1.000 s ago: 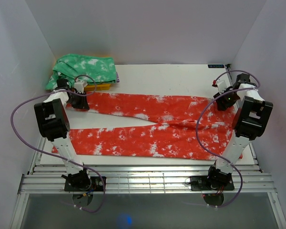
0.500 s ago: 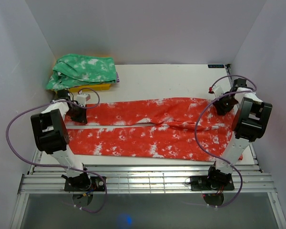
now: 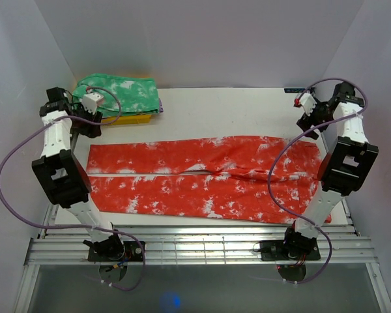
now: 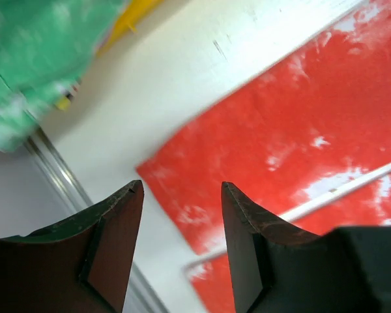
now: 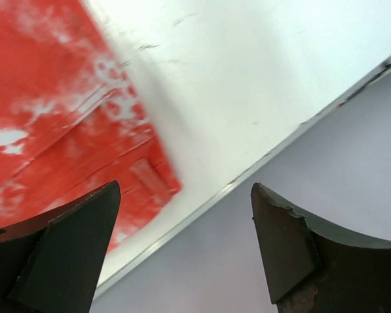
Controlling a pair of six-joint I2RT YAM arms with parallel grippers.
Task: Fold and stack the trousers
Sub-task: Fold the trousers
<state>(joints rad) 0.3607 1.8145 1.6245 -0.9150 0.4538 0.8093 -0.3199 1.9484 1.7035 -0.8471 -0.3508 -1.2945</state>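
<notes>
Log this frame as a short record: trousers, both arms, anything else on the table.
trousers: spread flat across the table, legs side by side pointing left, waist right, not yet folded
left gripper: jaws open, empty, above far leg's hem corner
right gripper: jaws open, empty, near far waist corner
other cloth: green garment on yellow bin, far-left corner

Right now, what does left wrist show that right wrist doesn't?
Left wrist only: the green garment, a yellow bin, and the cuff end of the trousers with the gap between legs. Right wrist only: the waist-end corner near the edge of the table. Both: red cloth on the white surface; left end effector and right end effector open, empty.
</notes>
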